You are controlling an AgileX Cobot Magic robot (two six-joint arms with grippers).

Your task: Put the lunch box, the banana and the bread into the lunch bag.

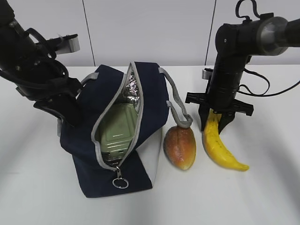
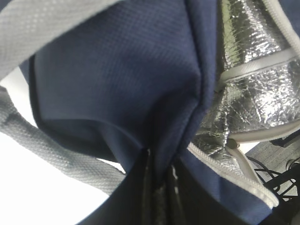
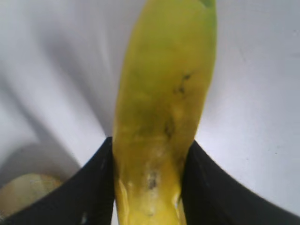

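The lunch bag [image 1: 117, 154] stands on the surface [image 1: 262, 197], left of centre, its mouth open upward. The lunch box [image 1: 117, 129] lies inside the bag. The bread [image 1: 179, 147] lies on the surface just right of the bag, under 1 bag handle [image 1: 176, 103]. The banana [image 1: 220, 145] lies on the surface right of the bread, apart from it. My right claw [image 1: 214, 123] stands over the banana's far end, 1 finger [image 3: 84, 192] on each side of it. My left claw [image 1: 70, 117] sits at the bag's left side, pinching the fabric beside the bag's mouth.
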